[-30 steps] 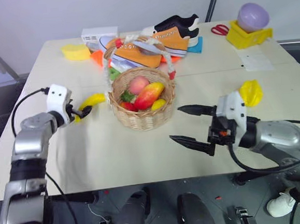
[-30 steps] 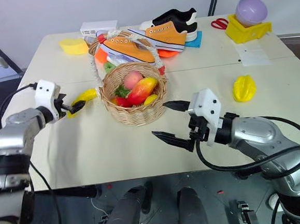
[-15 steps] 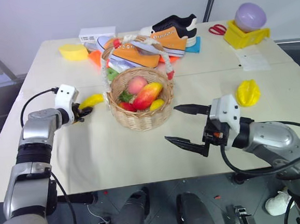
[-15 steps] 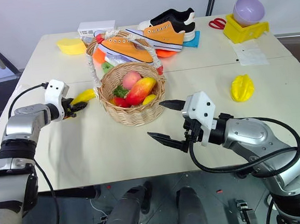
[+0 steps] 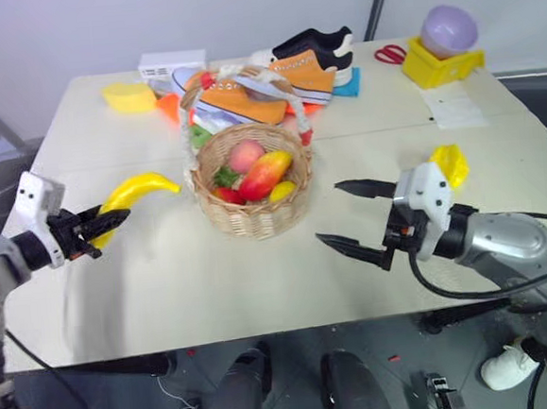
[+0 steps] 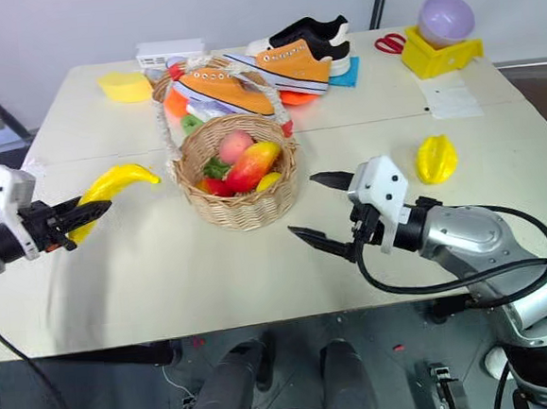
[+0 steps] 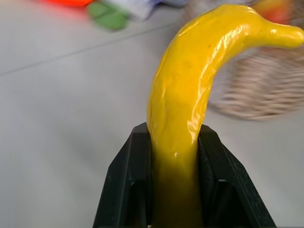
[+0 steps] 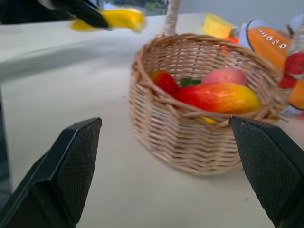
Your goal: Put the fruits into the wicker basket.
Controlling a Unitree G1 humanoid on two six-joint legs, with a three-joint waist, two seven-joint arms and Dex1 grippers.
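The left gripper (image 5: 93,226) is squeezed tight on one banana (image 5: 129,193), up over the table's (image 5: 194,277) left edge. It holds only the end, so the banana could slip or bump the tall handle. One wicker basket (image 5: 255,215) sits mid-table. The right gripper (image 5: 350,219) is wide open, holding nothing. One lumpy yellow fruit (image 5: 450,164) lies near the right edge.

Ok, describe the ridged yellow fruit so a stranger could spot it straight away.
Start at the wicker basket in the middle of the table and look toward the robot's right. Beyond the open right gripper a lumpy, ridged yellow fruit lies alone on the bare tabletop. Unlike the smooth curved banana, it is squat and ribbed.
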